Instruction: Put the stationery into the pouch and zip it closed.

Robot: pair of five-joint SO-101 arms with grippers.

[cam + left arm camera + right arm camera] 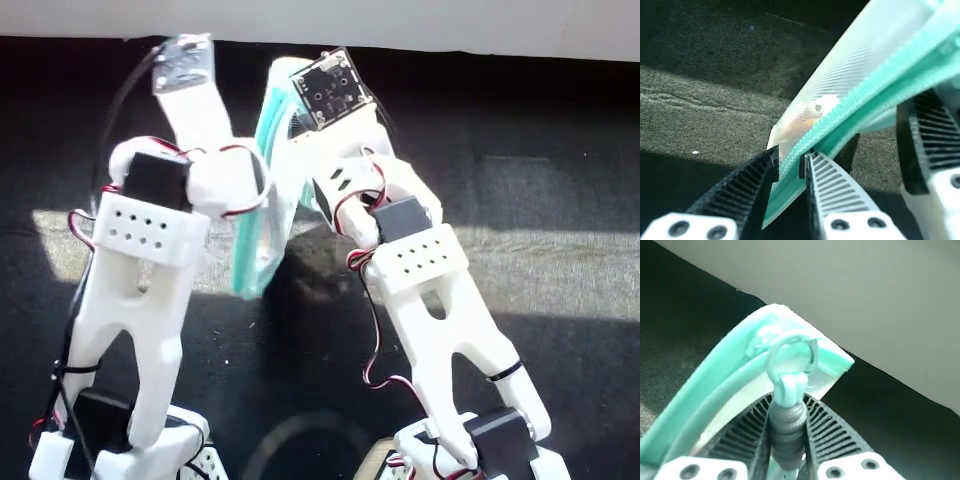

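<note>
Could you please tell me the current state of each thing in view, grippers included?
left gripper: shut on the teal edge of the pouch.
right gripper: shut on the zipper pull.
pouch: held up between both grippers, standing on end.
zipper pull: at a corner of the pouch; whether the zip is fully closed cannot be told.
orange-and-white item: inside the pouch, seen through its mesh.

Lab-style bench: black cloth tabletop [560,330] against plain white wall [450,22].
</note>
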